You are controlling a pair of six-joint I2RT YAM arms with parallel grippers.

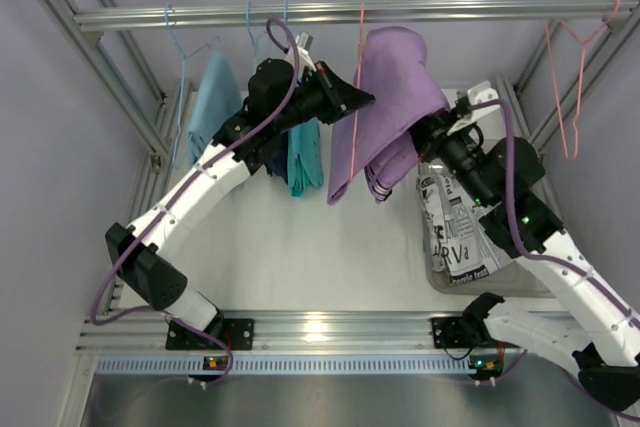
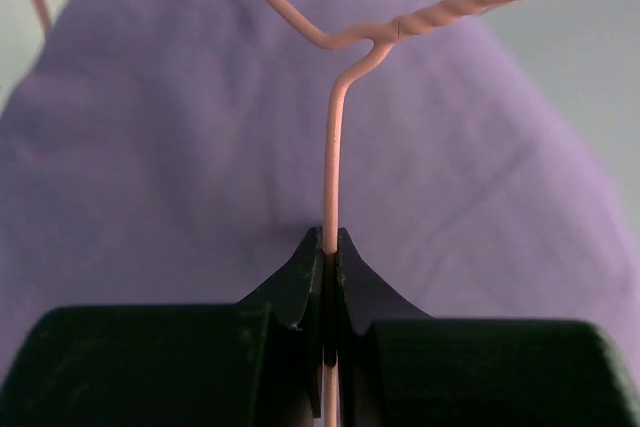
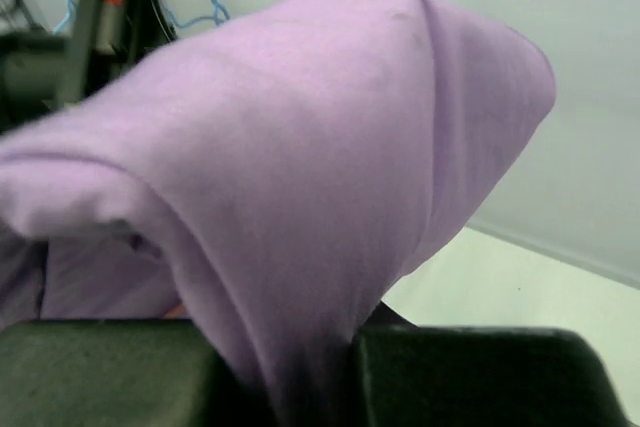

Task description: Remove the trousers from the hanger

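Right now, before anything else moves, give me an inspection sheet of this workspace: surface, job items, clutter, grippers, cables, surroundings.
Surface: white table, no marks seen.
Job's things: pink hanger hooked on the rail, purple trousers held beside it.
Clutter: light-blue garment and teal garment on blue hangers at left; printed cloth in a tray; spare pink hanger far right.
Grippers: left gripper shut on the hanger wire; right gripper shut on the trousers.
Cables: purple cables along both arms, the left looping up near the rail.
Surroundings: grey walls.
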